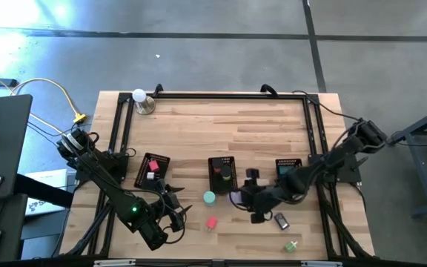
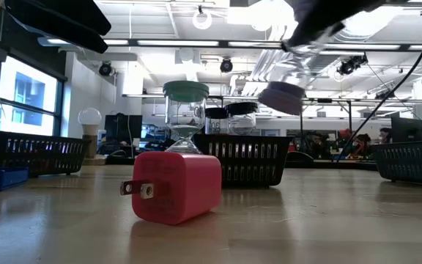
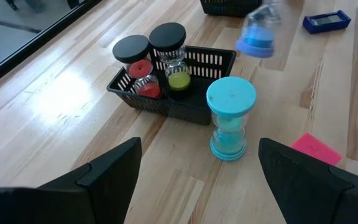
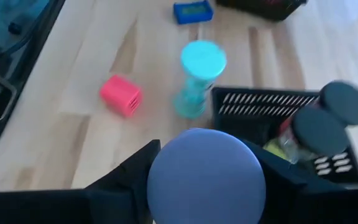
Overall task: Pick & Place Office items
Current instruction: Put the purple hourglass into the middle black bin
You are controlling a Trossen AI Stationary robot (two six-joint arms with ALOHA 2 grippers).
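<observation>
The right gripper (image 4: 205, 180), clamped on a purple hourglass (image 4: 205, 174), should lower it upright into the middle tray (image 4: 272, 106).

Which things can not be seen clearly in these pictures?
- Purple-capped hourglass: held in the right gripper; its cap hides the body in the right wrist view, blurred in the left wrist view.
- Small green item: too small in the high view.
- Left tray contents: too small to name.
</observation>
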